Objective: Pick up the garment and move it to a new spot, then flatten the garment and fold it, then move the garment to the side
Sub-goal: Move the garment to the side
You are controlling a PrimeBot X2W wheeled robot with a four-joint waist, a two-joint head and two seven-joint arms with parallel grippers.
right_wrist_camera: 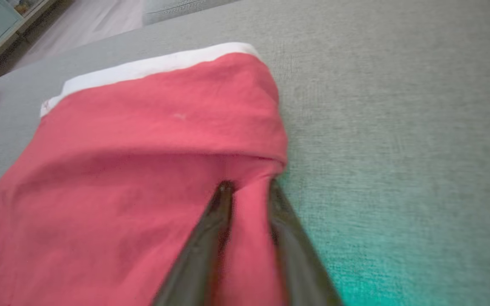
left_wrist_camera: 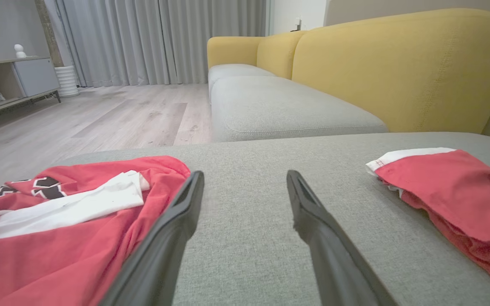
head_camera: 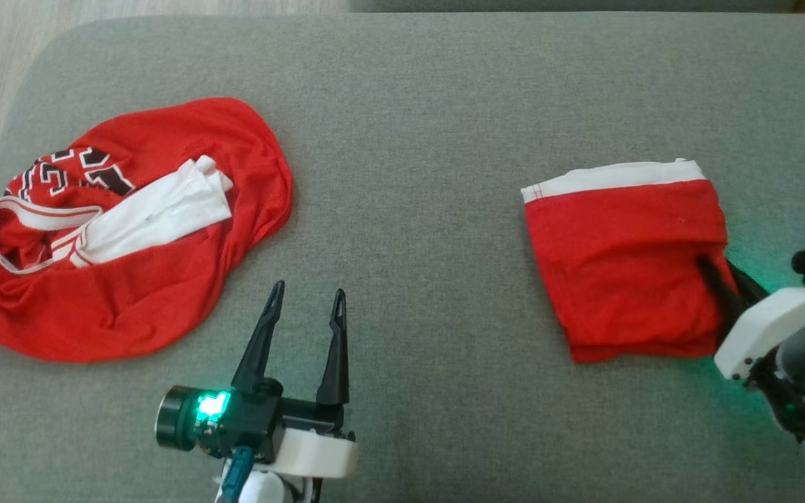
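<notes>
Right gripper pinches right edge of folded red garment, cloth between fingers. Left gripper spread wide over grey cushion, near crumpled jersey.

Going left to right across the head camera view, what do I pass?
crumpled red jersey → left gripper → folded red garment → right gripper, pinching that garment's right edge

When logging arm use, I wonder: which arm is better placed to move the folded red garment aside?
Right. The right jaws pinch an edge of the folded garment; the left jaws stand open over the cushion, apart from it.
</notes>
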